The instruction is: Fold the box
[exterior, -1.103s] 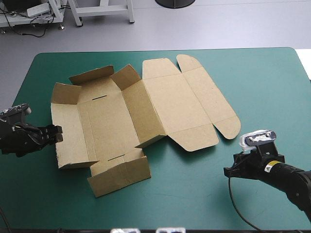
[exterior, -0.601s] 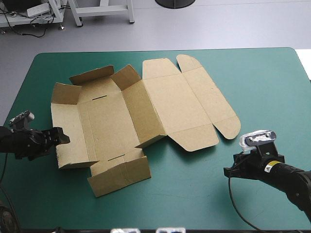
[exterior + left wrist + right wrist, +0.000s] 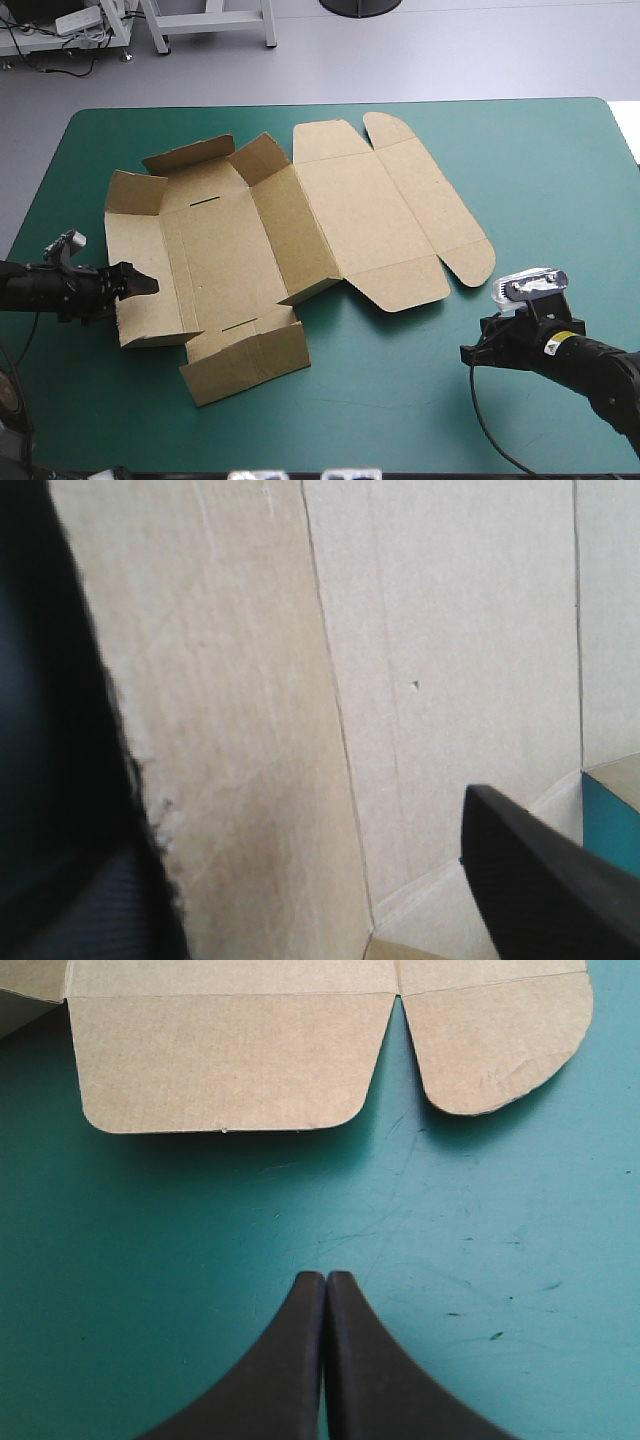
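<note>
Advancing since earlier, the left gripper (image 3: 143,284) is holding spread fingers over the left wall of the 1 brown box (image 3: 290,230), lying left of the table's (image 3: 560,170) middle. The right gripper (image 3: 468,352), second of 2, is resting unmoved, fingers pressed together.

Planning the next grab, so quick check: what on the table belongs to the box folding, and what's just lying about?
Part of the job: the box, lid flat; the left gripper, open at its left wall; the right gripper, shut, off the box.
Lying about: nothing else visible on the teal-green cover.
</note>
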